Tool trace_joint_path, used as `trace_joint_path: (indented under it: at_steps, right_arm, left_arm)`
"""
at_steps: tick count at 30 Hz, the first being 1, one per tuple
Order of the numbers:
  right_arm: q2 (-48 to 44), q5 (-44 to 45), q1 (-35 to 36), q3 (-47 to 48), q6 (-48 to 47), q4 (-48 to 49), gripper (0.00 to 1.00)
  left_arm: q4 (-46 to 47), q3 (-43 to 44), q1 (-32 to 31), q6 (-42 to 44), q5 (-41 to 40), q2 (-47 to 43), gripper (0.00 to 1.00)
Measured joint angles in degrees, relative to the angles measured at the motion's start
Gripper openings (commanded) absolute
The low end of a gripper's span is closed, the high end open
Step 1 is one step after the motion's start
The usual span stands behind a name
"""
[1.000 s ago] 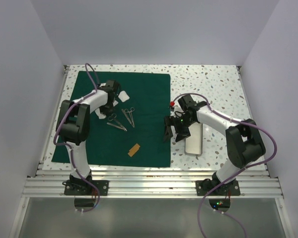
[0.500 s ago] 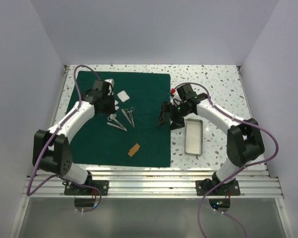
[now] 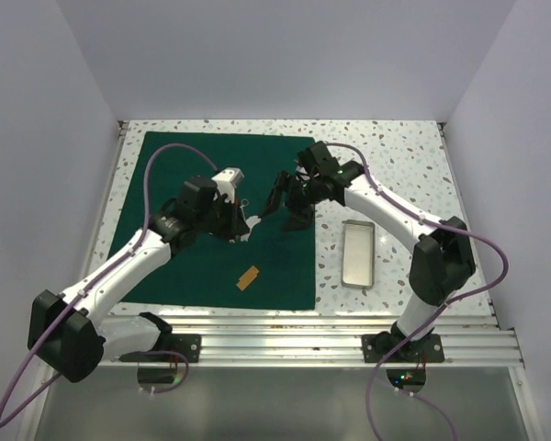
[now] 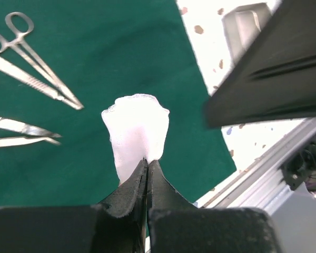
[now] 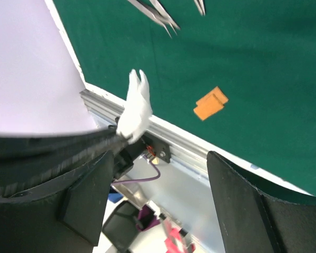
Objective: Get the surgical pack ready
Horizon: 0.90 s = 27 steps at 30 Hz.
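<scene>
The left hand (image 4: pixel 147 164) is clamped tight, jaws pressed together on the lower edge of a white gauze pad (image 4: pixel 137 129). The pad stands up from the fingertips, held above the green drape (image 4: pixel 121 47). From overhead, the left hand (image 3: pixel 241 225) sits over the middle of the drape (image 3: pixel 165 161), with the gauze pad poking out toward the right arm.

The right hand (image 3: pixel 289 204) hangs just beside it, near the drape's right edge. Its jaws are spread wide with nothing between them, and it touches nothing I can see. Its own camera agrees: two dark fingers (image 5: pixel 89 195) far apart at the bottom of the view, and the gauze pad out ahead, apart from them.

The drape lies flat on the speckled tabletop (image 3: pixel 395 156), left of centre. The silver tray (image 3: pixel 358 253) lies on the tabletop just off the drape's right edge. An orange tag (image 3: pixel 249 277) rests on the drape near its front edge.

Now the tricky bits. The forceps (image 4: pixel 37 68) show clearly in the left wrist view, but overhead the left arm covers most of them. A second instrument below them is cut off at that view's left edge. The tray is half hidden there behind the right hand's finger. Overhead there's a white square (image 3: pixel 228 175) by the left wrist, but it's part of the arm, not a pad.
</scene>
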Motion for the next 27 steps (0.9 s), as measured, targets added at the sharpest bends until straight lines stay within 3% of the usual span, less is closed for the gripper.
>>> trace_joint_path:
  at_steps: [8, 18, 27]
  right_arm:
    - [0.83, 3.08, 4.0, -0.11, 6.14, -1.9, 0.7]
    - [0.83, 3.52, 5.09, -1.95, 10.49, -1.88, 0.65]
    - [0.83, 3.72, 5.81, -4.72, 13.77, -1.01, 0.47]
  left_arm:
    - [1.88, -0.02, -6.84, -1.16, -1.01, -0.31, 0.0]
    - [3.1, -0.92, -9.14, -1.25, -1.66, -0.07, 0.0]
    - [3.17, -0.92, -9.75, -1.16, -1.9, 0.48, 0.0]
